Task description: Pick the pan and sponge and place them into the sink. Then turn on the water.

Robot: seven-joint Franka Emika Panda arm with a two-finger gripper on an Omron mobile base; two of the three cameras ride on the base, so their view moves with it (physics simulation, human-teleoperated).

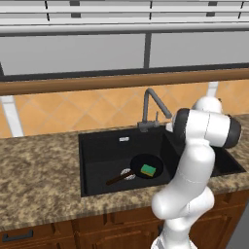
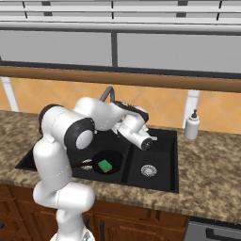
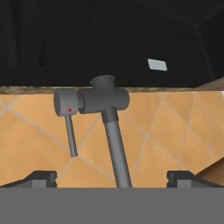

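The black pan [image 1: 141, 164] lies in the larger basin of the sink [image 1: 99, 155], its wooden handle pointing front-left. The green sponge [image 1: 148, 169] rests inside the pan. From the right, the pan [image 2: 112, 159] and sponge [image 2: 105, 165] sit left of the basin divider of the sink [image 2: 162, 141]. My gripper [image 3: 113, 178] is open and faces the grey faucet [image 3: 103, 99]. The faucet's pipe runs between the fingertips [image 3: 41, 177] and its lever [image 3: 70, 131] hangs to one side. No water is in view.
A white soap dispenser [image 2: 191, 125] stands on the granite counter [image 2: 207, 174] right of the sink. The gooseneck faucet [image 1: 151, 104] rises behind the basins against the orange tile wall. My arm's elbow [image 1: 206, 129] hangs over the right basin.
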